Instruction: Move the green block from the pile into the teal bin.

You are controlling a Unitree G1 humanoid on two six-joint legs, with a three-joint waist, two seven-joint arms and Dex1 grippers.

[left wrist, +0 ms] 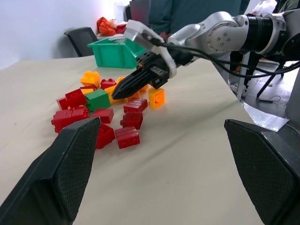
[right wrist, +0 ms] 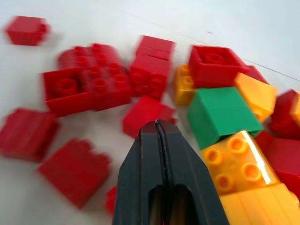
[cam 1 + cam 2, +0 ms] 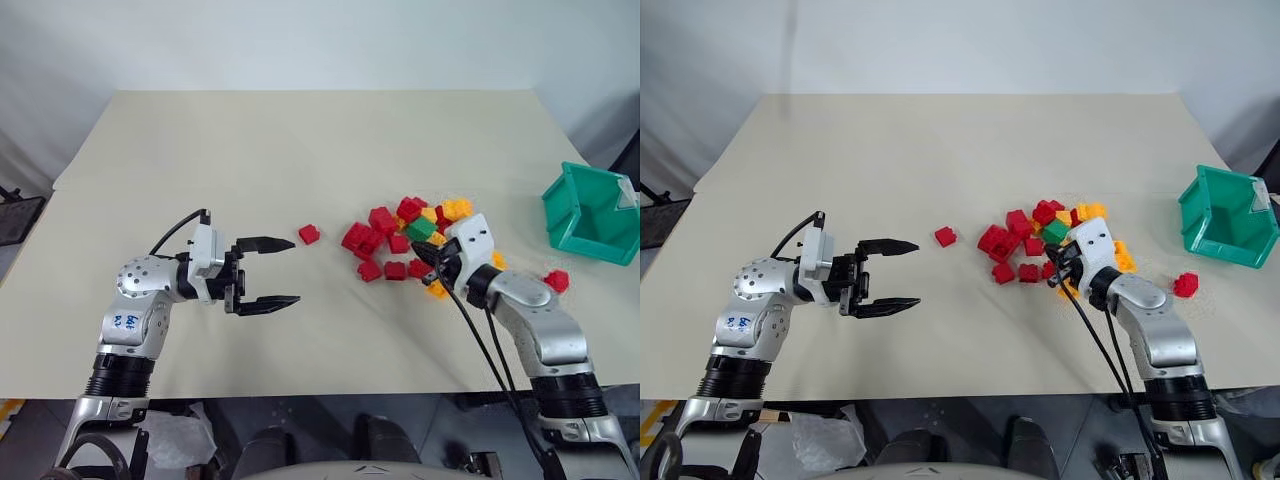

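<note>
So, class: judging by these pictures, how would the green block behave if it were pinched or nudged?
The green block looks like rigid moulded plastic, so probably stiff and light. Its flat faces suggest sliding rather than rolling. It leans on yellow bricks in the pile, so a nudge would likely shift its neighbours.

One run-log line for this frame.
green block: in pile | teal bin: no blocks visible | right gripper: shut, empty, beside block | left gripper: open, idle

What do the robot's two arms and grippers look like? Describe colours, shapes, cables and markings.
Both arms are silver metal with black ribbed wrist sections. Each white wrist housing carries a left gripper or right gripper of two tapered black fingers. Black cables run along both; the left arm has blue markings.
</note>
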